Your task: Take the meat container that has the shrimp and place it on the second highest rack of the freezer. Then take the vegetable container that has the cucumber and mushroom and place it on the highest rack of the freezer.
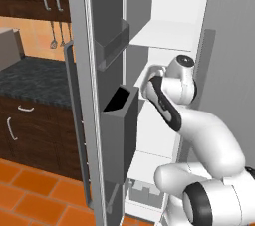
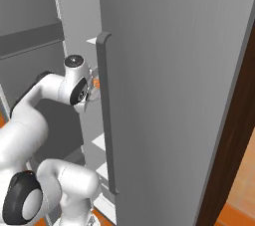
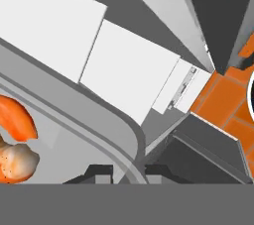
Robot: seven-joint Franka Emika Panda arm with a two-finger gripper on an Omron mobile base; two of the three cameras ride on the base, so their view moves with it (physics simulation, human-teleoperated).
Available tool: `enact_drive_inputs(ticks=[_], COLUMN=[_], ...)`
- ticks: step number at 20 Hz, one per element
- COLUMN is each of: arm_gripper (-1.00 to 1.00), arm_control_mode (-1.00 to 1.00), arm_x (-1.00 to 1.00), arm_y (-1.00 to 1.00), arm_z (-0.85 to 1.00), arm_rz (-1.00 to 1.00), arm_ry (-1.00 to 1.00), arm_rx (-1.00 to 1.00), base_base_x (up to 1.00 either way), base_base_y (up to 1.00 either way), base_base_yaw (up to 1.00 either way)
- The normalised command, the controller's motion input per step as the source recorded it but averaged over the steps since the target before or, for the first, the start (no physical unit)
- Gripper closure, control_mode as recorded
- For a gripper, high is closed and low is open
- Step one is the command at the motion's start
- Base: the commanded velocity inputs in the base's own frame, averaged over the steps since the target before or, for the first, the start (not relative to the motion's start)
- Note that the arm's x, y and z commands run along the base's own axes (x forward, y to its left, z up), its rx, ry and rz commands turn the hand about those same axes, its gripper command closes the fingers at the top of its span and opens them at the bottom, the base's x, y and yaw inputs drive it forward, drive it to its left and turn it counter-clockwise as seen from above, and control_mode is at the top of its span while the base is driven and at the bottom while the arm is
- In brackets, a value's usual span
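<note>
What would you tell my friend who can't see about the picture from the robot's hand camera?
The tool is pinched shut on the rim of a clear container with orange shrimp inside. Below it are white freezer shelves, and past them an orange tile floor.

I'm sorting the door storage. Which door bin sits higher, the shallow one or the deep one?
The shallow bin sits higher on the open door; the deep bin, its dark mouth tilted open, hangs just below it.

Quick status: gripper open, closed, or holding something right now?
Gripper: closed on the rim of the shrimp container, shrimp inside, at the freezer.
</note>
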Motion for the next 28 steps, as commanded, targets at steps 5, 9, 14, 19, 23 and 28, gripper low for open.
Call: enact_drive_inputs(ticks=[5,9,14,19,23,28], arm_gripper=[1.00,1.00,1.00,1.00,1.00,1.00], arm_control_mode=[-1.00,-1.00,-1.00,-1.00,-1.00,-1.00], arm_x=[0.43,0.18,0.30,0.22,0.40,0.37], arm_y=[-0.20,-0.13,0.00,-0.22,-0.19,-0.14], arm_z=[-0.29,-0.38,-0.31,-0.07,0.00,-0.14], arm_rz=[0.00,0.00,0.00,0.00,0.00,0.00], arm_ry=[0.00,0.00,0.00,0.00,0.00,0.00], arm_rx=[-0.02,-0.04,-0.05,0.00,0.00,0.00], base_base_x=[0.00,0.00,0.00,0.00,0.00,0.00], base_base_y=[0.00,0.00,0.00,0.00,0.00,0.00], base_base_yaw=[0.00,0.00,0.00,0.00,0.00,0.00])
